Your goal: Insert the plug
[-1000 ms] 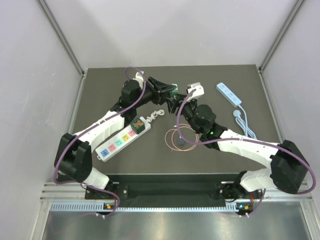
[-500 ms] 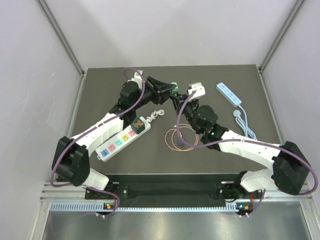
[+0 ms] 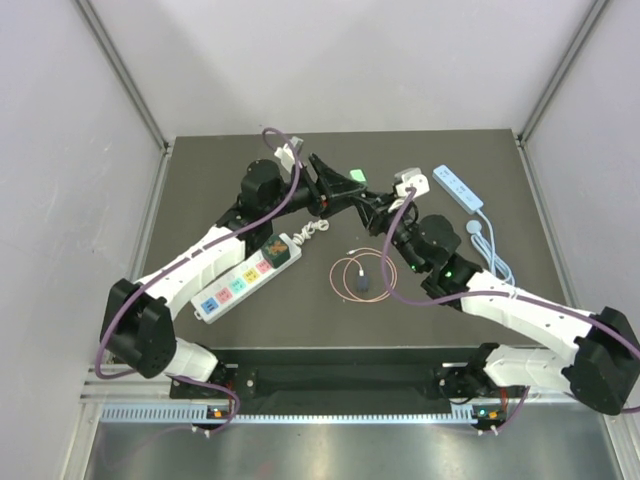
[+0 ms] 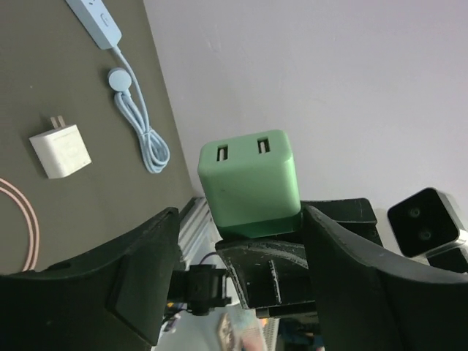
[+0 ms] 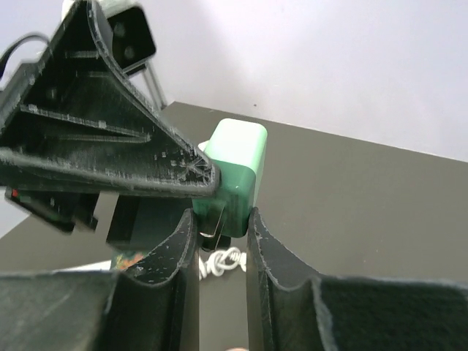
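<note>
- Dark matte table (image 3: 200, 170): carries everything below; both of my arms reach over its far middle.
- Long white power strip with coloured sockets (image 3: 245, 278): lies slantwise on the table's left half, under my left arm.
- Slim light-blue power strip (image 3: 457, 187): lies near the far right corner, with its pale cord (image 3: 490, 245) looped toward the near side.
- My left gripper (image 4: 241, 212): raised above the table, fingers (image 4: 139, 285) spread wide to either side of the green block, with a gap showing on its left side only in the left wrist view.
- My right gripper (image 5: 219, 219): raised opposite the left one, fingers (image 5: 274, 267) pinched on the lower end of the green block.
- Thin pink coiled cable (image 3: 358, 276): rests flat near the table's centre.
- Green rounded plastic plug block with two USB slots (image 4: 251, 183): held in the air by my right gripper alone, between my left fingers.
- Small white cube charger with two prongs (image 4: 61, 151): lies on the table beside the pink coil.
</note>
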{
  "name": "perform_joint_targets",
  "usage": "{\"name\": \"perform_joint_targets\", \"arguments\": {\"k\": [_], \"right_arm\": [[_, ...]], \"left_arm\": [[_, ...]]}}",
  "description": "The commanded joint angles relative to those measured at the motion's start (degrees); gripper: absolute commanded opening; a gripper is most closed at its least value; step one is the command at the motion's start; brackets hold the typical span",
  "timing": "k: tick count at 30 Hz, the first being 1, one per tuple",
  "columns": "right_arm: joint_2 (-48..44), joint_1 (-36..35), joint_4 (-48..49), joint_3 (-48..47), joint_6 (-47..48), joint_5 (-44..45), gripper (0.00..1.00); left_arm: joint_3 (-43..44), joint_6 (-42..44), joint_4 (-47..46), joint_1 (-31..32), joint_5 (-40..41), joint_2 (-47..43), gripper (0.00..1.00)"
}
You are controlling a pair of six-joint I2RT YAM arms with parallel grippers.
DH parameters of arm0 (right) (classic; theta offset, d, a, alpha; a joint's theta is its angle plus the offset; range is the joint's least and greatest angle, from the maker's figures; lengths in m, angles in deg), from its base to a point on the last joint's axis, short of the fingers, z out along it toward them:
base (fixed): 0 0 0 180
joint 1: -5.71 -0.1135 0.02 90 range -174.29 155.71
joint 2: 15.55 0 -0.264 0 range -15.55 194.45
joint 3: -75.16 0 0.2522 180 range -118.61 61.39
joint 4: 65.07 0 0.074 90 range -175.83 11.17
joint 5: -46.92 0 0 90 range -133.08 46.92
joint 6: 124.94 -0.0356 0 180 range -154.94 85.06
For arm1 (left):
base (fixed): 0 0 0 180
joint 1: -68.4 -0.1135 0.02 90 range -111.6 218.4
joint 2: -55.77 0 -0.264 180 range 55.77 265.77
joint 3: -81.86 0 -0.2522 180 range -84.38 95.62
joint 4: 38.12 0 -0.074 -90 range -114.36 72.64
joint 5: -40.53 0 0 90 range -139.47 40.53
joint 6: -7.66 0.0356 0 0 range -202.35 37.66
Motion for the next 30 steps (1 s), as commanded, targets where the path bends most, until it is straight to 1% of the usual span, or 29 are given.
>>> {"name": "perform_joint_targets", "arguments": {"k": [1,3,4,6,7,8,9,10,11,12,13,14,15,16,17,18,21,22,23,25,26,28,30], "right_arm": [[-4.81,1.06,-1.36,1.25,-0.77,-4.75,0.0],[-6.14,2.11,-3.2,2.48,-1.73,-7.74,0.0],[-7.54,2.89,-4.78,2.66,-2.17,-8.88,0.0],[-8.95,3.43,-6.19,3.53,-2.97,-11.61,0.0],[-10.52,4.13,-7.24,3.89,-3.49,-12.84,0.0],[-11.15,4.39,-7.69,4.24,-4.37,-14.94,0.0],[-11.85,4.74,-8.04,4.94,-4.72,-15.57,0.0],[-13.25,5.36,-8.39,5.29,-5.25,-17.31,0.0],[-14.05,5.71,-9.0,5.64,-6.38,-19.51,0.0],[-14.75,5.98,-9.27,6.17,-6.83,-20.75,0.0],[-16.06,6.5,-9.71,6.44,-7.44,-21.89,0.0],[-16.68,6.77,-9.89,6.7,-8.49,-24.25,0.0],[-17.3,6.94,-10.15,6.96,-9.03,-25.32,0.0],[-18.35,7.12,-10.41,7.05,-9.38,-26.2,0.0],[-18.88,7.3,-10.5,7.23,-10.25,-27.69,0.0],[-19.41,7.38,-10.5,7.58,-10.61,-28.4,0.0],[-21.08,8.17,-10.5,7.93,-12.1,-30.86,0.0],[-21.69,8.61,-10.59,7.93,-12.46,-31.47,0.0],[-22.05,8.79,-10.59,8.02,-12.98,-32.87,0.0],[-22.84,9.66,-10.33,8.2,-13.69,-34.11,0.0],[-23.02,9.93,-10.07,8.37,-14.39,-35.34,0.0],[-23.19,10.89,-9.1,8.81,-15.27,-36.75,0.0],[-22.84,11.25,-8.4,8.99,-16.06,-38.94,0.0]], "left_arm": [[4.62,9.0,3.37,-0.04,-3.2,-1.69,0.73],[7.16,12.0,5.91,-0.22,-4.34,-1.34,0.75],[9.09,15.15,6.71,-0.22,-6.35,-0.73,0.75],[10.77,18.16,7.24,-0.48,-10.04,-0.11,0.75],[12.52,21.56,8.64,-0.66,-11.8,0.68,0.75],[13.67,24.03,9.78,-0.57,-15.91,1.21,0.76],[14.9,27.02,11.88,-0.57,-17.95,1.91,0.76],[18.3,34.18,19.82,-0.57,-19.1,3.31,0.75],[19.99,38.17,24.43,-0.57,-19.89,3.84,0.75],[21.22,41.95,27.34,-0.57,-20.42,4.2,0.74],[23.15,48.43,30.07,-0.57,-19.56,4.55,0.73],[23.87,51.19,35.14,-0.66,-18.42,4.64,0.73],[24.05,53.22,35.54,-0.66,-19.1,4.47,0.73],[23.27,54.98,35.2,-0.66,-19.89,4.12,0.73],[22.82,55.0,33.37,-0.66,-21.03,3.94,0.73],[22.47,55.08,32.31,-0.66,-24.44,3.85,0.73],[21.24,55.0,28.97,-0.66,-29.2,3.94,0.73],[20.37,55.0,27.82,-0.66,-32.96,3.85,0.72],[19.66,54.47,26.07,-0.66,-34.39,3.59,0.72],[16.51,51.14,17.83,-0.75,-38.16,2.62,0.72],[15.62,49.56,15.97,-0.66,-39.14,2.36,0.71],[13.52,44.73,6.95,-0.66,-40.73,2.44,0.7],[12.1,40.0,1.74,-0.66,-42.22,2.44,0.68]]}}
